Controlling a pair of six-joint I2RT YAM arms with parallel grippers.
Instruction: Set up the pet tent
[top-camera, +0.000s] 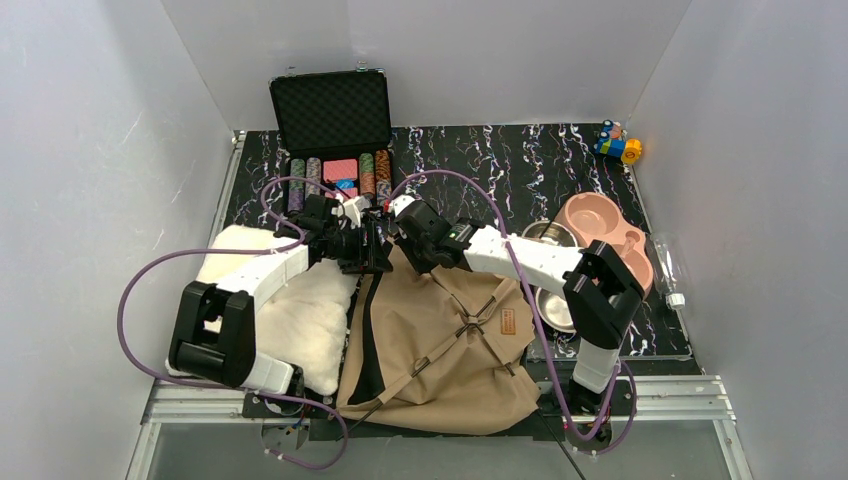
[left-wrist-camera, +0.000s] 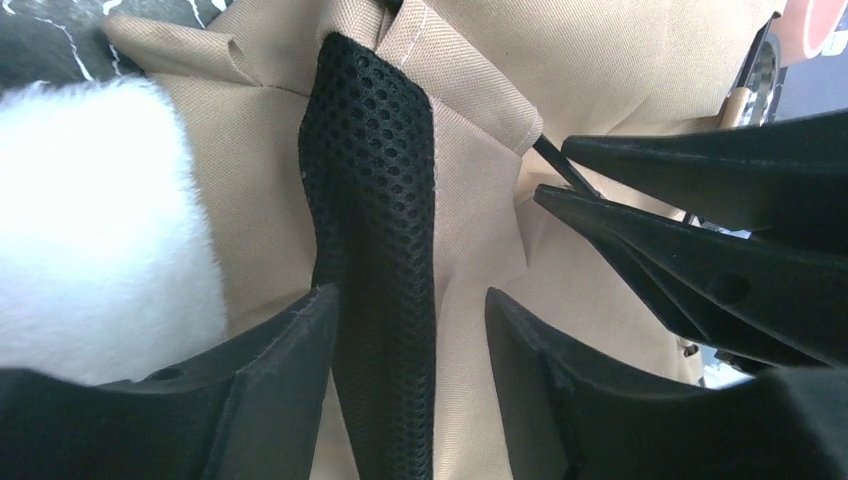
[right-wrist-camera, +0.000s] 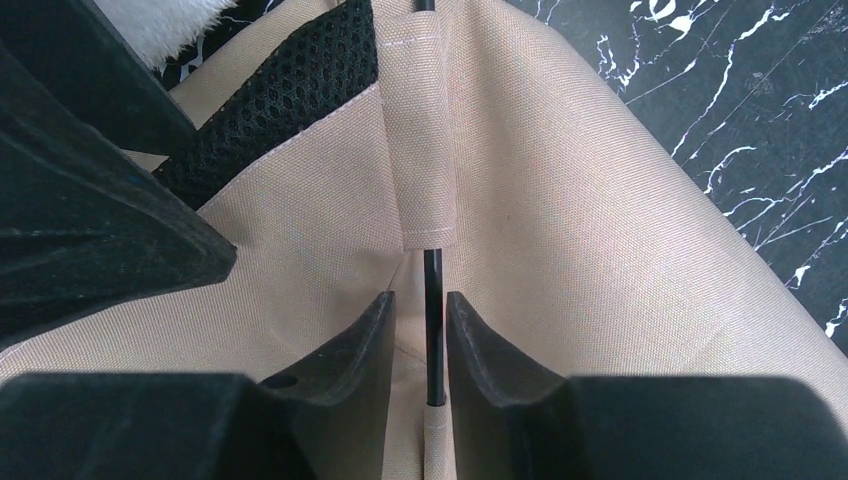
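Observation:
The pet tent (top-camera: 440, 350) lies collapsed as tan canvas at the near middle, thin black poles crossing it beside a brown label (top-camera: 508, 322). Both grippers meet at its far end. My left gripper (top-camera: 358, 248) (left-wrist-camera: 410, 300) stands open, its fingers astride a black mesh strip (left-wrist-camera: 375, 220) and the tan fold beside it; the mesh touches the left finger. My right gripper (top-camera: 412, 245) (right-wrist-camera: 420, 300) is open by a narrow gap, its fingers close on either side of a black pole (right-wrist-camera: 433, 300) that comes out of a canvas sleeve (right-wrist-camera: 425, 150).
A fluffy cream cushion (top-camera: 290, 310) lies left of the tent under the left arm. An open black chip case (top-camera: 335, 130) stands behind the grippers. To the right are a pink double bowl (top-camera: 605, 235), a metal bowl (top-camera: 548, 305), a clear bottle (top-camera: 668, 265) and a toy (top-camera: 618, 143).

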